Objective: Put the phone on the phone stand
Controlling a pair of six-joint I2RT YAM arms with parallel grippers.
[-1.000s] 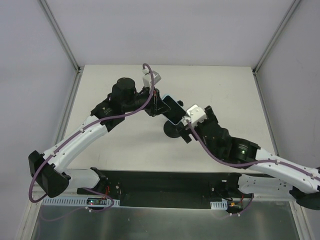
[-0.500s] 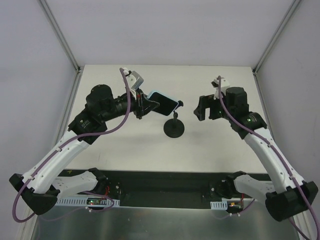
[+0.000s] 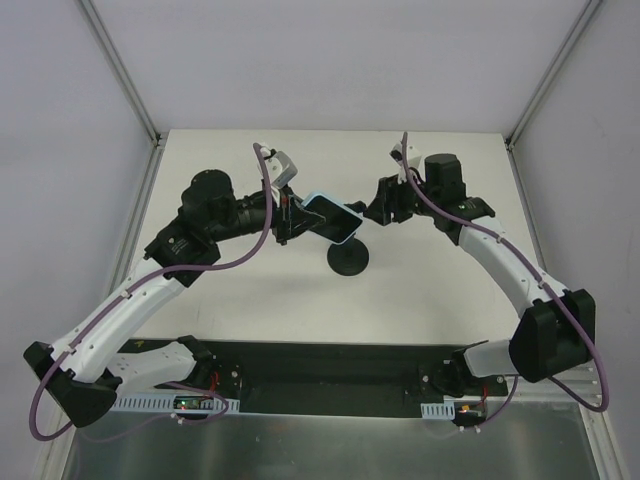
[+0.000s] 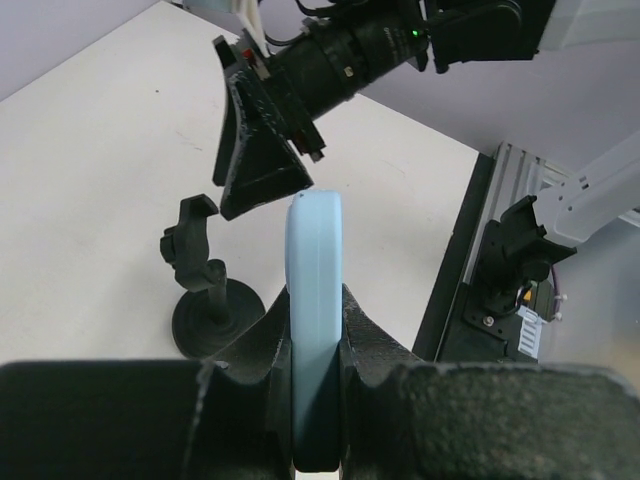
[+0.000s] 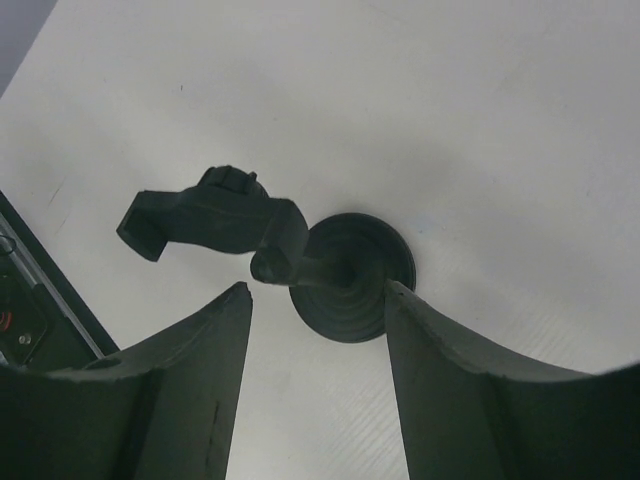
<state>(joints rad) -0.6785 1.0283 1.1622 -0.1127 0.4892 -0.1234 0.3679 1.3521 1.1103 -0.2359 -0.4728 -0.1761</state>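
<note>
My left gripper (image 3: pixel 292 220) is shut on the phone (image 3: pixel 333 218), which has a light blue case and a black screen, and holds it in the air just above and left of the phone stand (image 3: pixel 347 257). In the left wrist view the phone (image 4: pixel 314 235) shows edge-on between the fingers (image 4: pixel 365 335), with the stand (image 4: pixel 205 295) below it to the left. My right gripper (image 3: pixel 386 206) is open and empty, up and to the right of the stand. In the right wrist view the stand's disc base (image 5: pixel 352 275) and clamp head (image 5: pixel 210 222) lie beyond the open fingers (image 5: pixel 445 370).
The white table (image 3: pixel 250 290) has raised rails along its left and right edges. The black base plate (image 3: pixel 330 365) runs along the near edge. My right gripper's fingers (image 4: pixel 262 150) hang close above the stand and just beyond the phone's far end.
The right gripper moved down and away from the stand, swung right, then came back left towards it. The left gripper drew the phone back left, then brought it right, nearer the stand.
</note>
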